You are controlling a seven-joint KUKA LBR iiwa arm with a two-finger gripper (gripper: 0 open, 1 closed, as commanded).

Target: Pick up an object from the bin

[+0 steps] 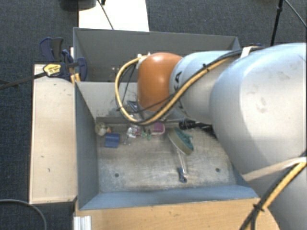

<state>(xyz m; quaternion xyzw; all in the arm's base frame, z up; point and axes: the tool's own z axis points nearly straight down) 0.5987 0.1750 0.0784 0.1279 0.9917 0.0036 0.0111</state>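
My gripper (pixel 132 128) reaches down under the orange wrist cover at the back of the bin floor, left of the middle. Just left of it lies a small blue block (pixel 112 140), and further left a small tan piece (pixel 100 129) rests against the back wall. To its right lie a pink-purple thing (pixel 157 127) and a small green piece (pixel 148 136), close to the gripper's tip. Whether anything is held cannot be made out.
A brush with a teal-green head (pixel 181 142) and a thin grey handle (pixel 182 172) lies right of the middle, pointing to the front. The arm covers the bin's right side. Bare floor spreads at the front left.
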